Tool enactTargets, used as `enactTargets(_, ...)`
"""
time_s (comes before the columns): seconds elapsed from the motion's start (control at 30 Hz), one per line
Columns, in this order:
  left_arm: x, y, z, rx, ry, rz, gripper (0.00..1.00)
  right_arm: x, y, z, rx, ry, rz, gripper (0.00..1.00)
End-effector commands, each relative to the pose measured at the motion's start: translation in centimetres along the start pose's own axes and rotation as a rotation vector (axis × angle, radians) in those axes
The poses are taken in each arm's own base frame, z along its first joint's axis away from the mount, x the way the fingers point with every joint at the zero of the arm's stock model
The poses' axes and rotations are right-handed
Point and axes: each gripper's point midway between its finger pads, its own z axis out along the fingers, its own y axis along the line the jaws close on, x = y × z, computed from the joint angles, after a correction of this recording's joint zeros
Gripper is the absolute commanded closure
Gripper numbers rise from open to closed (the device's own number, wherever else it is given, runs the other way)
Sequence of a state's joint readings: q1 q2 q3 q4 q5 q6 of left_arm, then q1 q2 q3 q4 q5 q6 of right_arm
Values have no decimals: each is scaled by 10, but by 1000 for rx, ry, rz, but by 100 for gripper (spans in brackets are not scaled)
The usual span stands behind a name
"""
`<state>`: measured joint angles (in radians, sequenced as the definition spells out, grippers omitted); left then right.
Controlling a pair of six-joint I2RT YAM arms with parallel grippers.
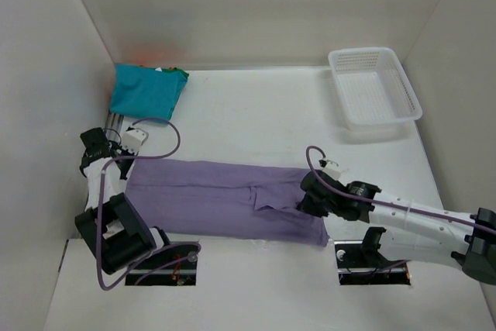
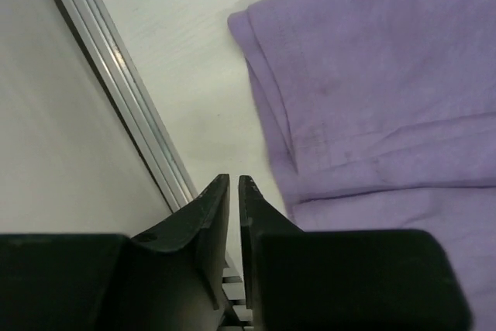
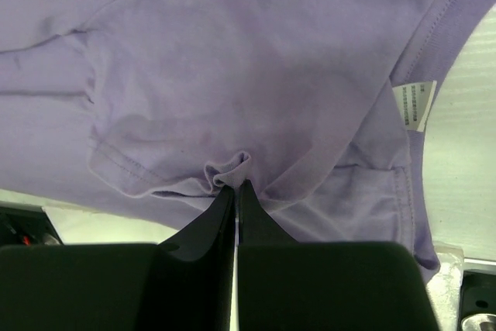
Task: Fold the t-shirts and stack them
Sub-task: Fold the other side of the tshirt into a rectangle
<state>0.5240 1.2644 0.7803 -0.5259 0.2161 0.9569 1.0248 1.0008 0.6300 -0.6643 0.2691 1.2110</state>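
White tabletop (image 1: 256, 106), walled in white, carries my work. At its far left corner sits a folded teal cloth t-shirt (image 1: 146, 91). My left gripper (image 2: 235, 180), fingers barely parted and empty, hovers just left of the lavender purple cloth t-shirt (image 1: 209, 195), whose long axis runs left to right along the near half. My right gripper (image 3: 235, 185) pinches a pucker of that cloth near its right end. Bare room lies toward the far edge, short of the white plastic lattice basket (image 1: 363, 52).
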Motion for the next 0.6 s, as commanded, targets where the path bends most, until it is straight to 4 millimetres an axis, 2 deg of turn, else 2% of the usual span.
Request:
enactTargets(0.0,7,3,8,3,13,78,87,-1,11,0,-55,-17,48,100)
enactTargets(0.07,8,2,10,-5,15,87,75,2,13,2,-62,-10,46,100)
enactTargets(0.13,3,4,7,-23,4,98,56,5,16,4,-70,-7,47,100)
enactTargets(0.2,-10,13,-4,-59,-36,101,48,8,16,6,-71,-1,47,100)
enactTargets(0.27,-40,21,-23,-100,-117,102,45,11,17,8,-69,6,42,100)
enactTargets(0.33,-79,13,-43,-86,-219,128,44,13,16,11,-66,9,40,100)
enactTargets(0.37,-102,-1,-51,-42,-265,157,44,14,16,12,-64,9,39,100)
enactTargets(0.43,-142,-49,-61,101,-331,236,43,12,17,13,-70,1,49,100)
enactTargets(0.5,-176,-117,-71,253,-393,364,43,8,19,12,-89,-10,60,100)
enactTargets(0.57,-193,-198,-86,402,-446,545,43,-5,19,13,-99,-39,84,100)
